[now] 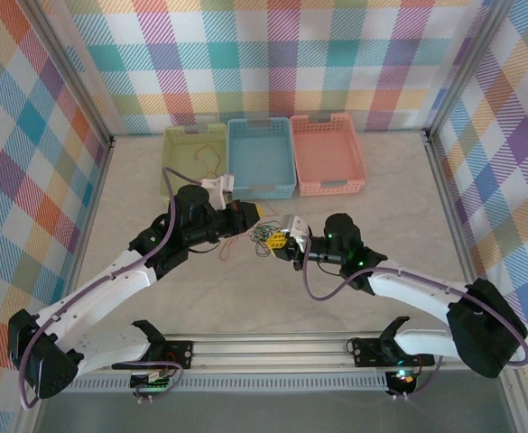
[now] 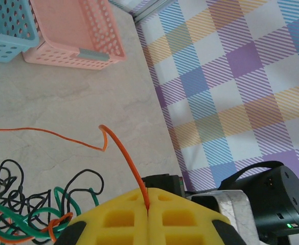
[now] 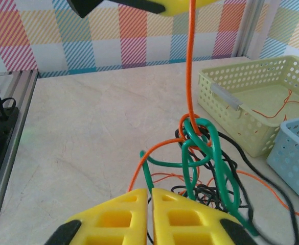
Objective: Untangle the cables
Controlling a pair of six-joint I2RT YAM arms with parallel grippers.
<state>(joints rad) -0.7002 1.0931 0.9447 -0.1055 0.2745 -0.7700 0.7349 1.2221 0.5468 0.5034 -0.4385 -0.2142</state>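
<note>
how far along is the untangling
Done: one orange wire lies in the yellow-green basket. In hand: the left gripper is shut on an orange cable, taut from the knot; the right gripper is slightly open below it. Left: that knot's green, black and orange loops are not yet apart.

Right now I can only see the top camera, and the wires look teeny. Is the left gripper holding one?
Observer: Yes. The left gripper is shut on the orange cable.
Operator: Where does that wire go?
Observer: Down into a knot wrapped in loops of green cable.
Operator: And my other hand?
Observer: The right gripper is slightly open, and a green strand runs into the gap between its fingers.
</note>
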